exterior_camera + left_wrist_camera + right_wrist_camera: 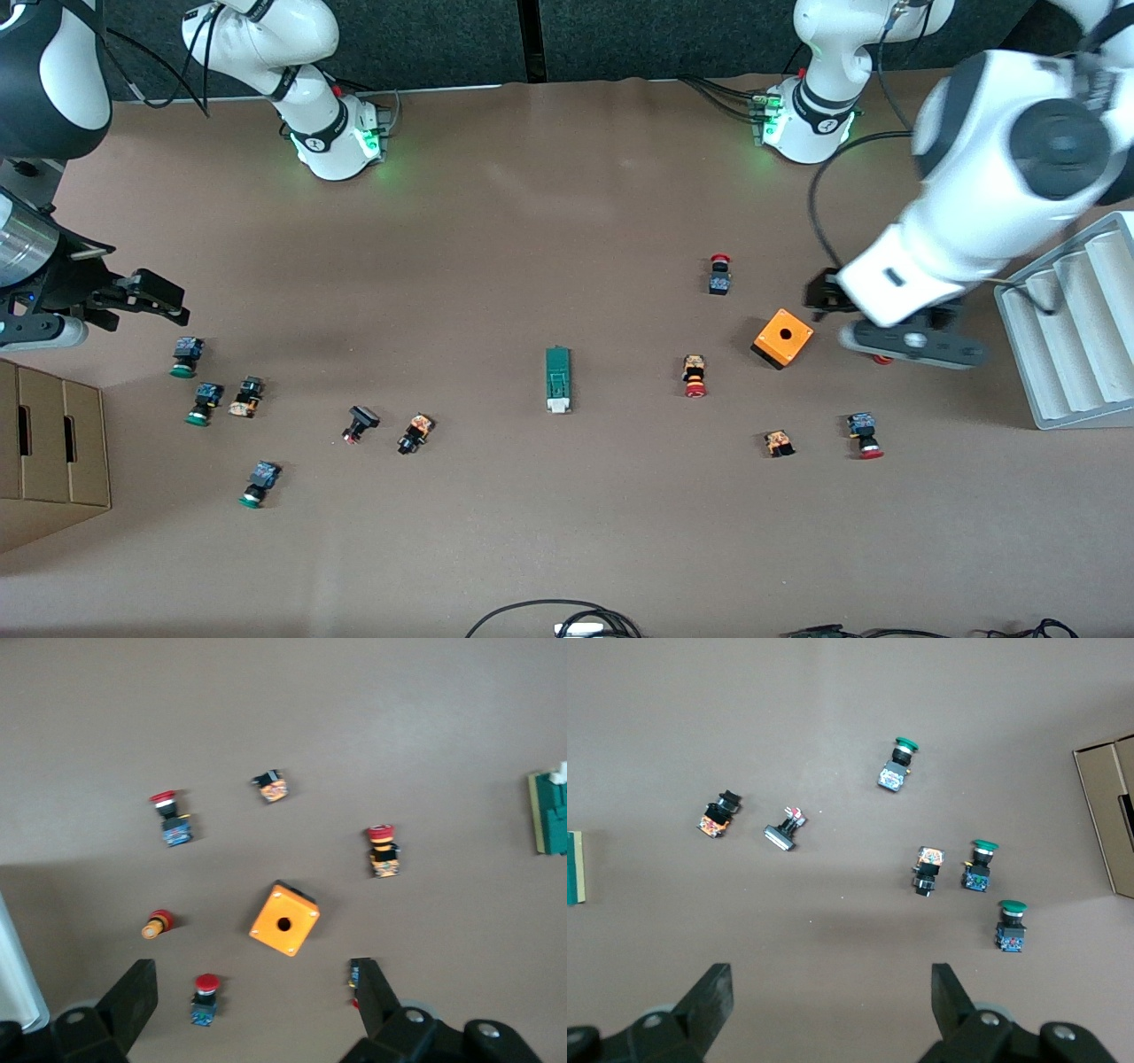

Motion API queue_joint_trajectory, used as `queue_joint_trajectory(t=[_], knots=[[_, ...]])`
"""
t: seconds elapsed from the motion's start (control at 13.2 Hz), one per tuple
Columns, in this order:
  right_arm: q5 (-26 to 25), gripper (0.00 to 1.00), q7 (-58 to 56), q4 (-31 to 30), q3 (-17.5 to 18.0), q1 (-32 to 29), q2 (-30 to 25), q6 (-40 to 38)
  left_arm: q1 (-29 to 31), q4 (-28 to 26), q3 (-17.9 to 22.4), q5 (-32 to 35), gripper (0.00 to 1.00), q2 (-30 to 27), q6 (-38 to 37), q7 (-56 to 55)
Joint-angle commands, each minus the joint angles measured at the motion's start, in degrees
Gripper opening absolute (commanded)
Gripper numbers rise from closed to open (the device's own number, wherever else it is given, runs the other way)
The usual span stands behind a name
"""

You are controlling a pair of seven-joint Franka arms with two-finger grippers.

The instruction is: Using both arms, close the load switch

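Load switch (pixel 558 379) – slim green block, white slider end nearest the front camera, flat on the table (pixel 532 221) about mid-way btw the two arms, untouched.
Left gripper (pixel 252 997) – fingers wide apart, empty, up over the orange box (pixel 783 338) w/ hole.
Right gripper (pixel 831 997) – fingers wide apart, empty, over bare table near the green push buttons (pixel 185 356), by the cardboard box (pixel 53 452).

Even overhead light, soft shadows on the table (pixel 532 221), slight wrist-view blur.
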Motion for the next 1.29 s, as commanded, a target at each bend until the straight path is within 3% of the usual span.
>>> queue_joint_trajectory(t=[0.0,0.15,0.3,0.61,1.21], knots=[[-0.5,1.0,0.2,0.6,-0.2,0.5,0.1,0.4,-6.2,-7.6,14.0,-4.3,1.0,-7.1,2.8,3.2],[-0.7,1.0,0.2,0.6,-0.2,1.2,0.0,0.4,-6.2,-11.5,15.2,-2.5,1.0,-10.6,5.4,7.4],[-1.0,1.0,0.3,0.6,-0.2,1.8,-0.1,0.6,-5.9,-11.9,15.2,0.4,1.0,-12.1,5.2,7.6],[-1.0,1.0,0.2,0.6,-0.4,1.6,0.1,0.6,-4.4,-15.3,15.3,-0.3,1.0,-14.6,5.3,6.8],[-0.9,1.0,0.2,0.5,-0.5,1.5,0.2,0.8,-2.4,-13.8,15.1,-1.4,1.0,-12.5,4.1,4.0]])
